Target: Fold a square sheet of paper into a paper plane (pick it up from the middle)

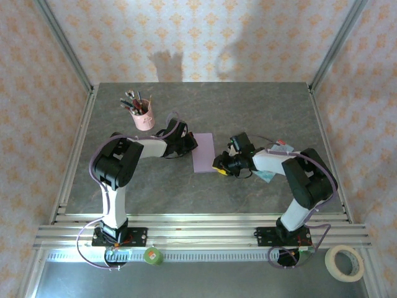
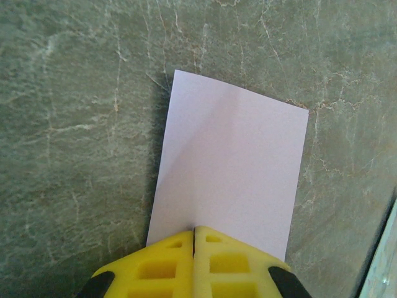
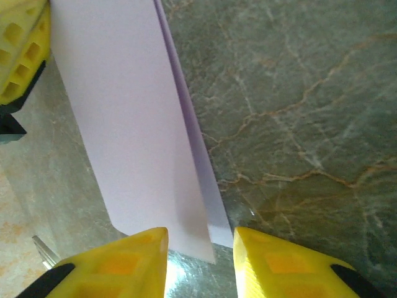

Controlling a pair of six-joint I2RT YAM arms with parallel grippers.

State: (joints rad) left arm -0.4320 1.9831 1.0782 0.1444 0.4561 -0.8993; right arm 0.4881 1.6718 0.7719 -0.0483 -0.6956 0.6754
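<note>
Since the square sheet of paper lies folded double mid-table, the left gripper, jaws fully closed, bears on its left edge, apparently pinning it. The right gripper, jaws part open, straddles the layered near-right corner, gripping nothing, probably to square the layers.

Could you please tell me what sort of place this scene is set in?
Probably a robot lab test cell: a grey marbled table fenced by aluminium rails, wallpaper-patterned panels around it, and a roll of tape at the near edge.
</note>
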